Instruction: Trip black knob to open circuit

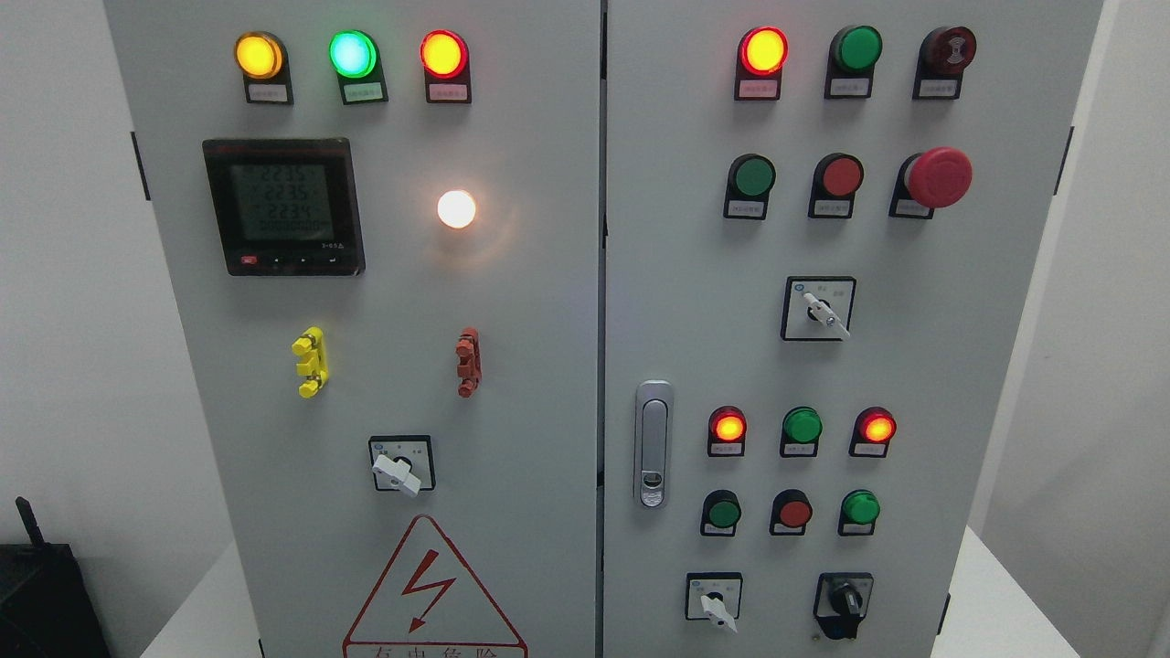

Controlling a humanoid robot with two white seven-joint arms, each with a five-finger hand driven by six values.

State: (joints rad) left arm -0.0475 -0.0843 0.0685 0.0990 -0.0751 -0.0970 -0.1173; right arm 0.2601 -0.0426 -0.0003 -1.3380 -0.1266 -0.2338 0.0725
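The black knob (845,604) sits at the bottom right of the grey electrical cabinet (567,274), on its right door. Its black handle points downward, below a dark square plate. To its left is a white-handled selector switch (716,606) pointing down and to the right. Neither of my hands nor either arm shows in the head view.
The right door carries lit red lamps (762,50), green and red push buttons, a red mushroom stop button (939,176), a white selector (823,312) and a door latch (653,443). The left door has a meter (282,206), a white selector (399,469) and a warning triangle (430,594). A black object (41,594) sits at lower left.
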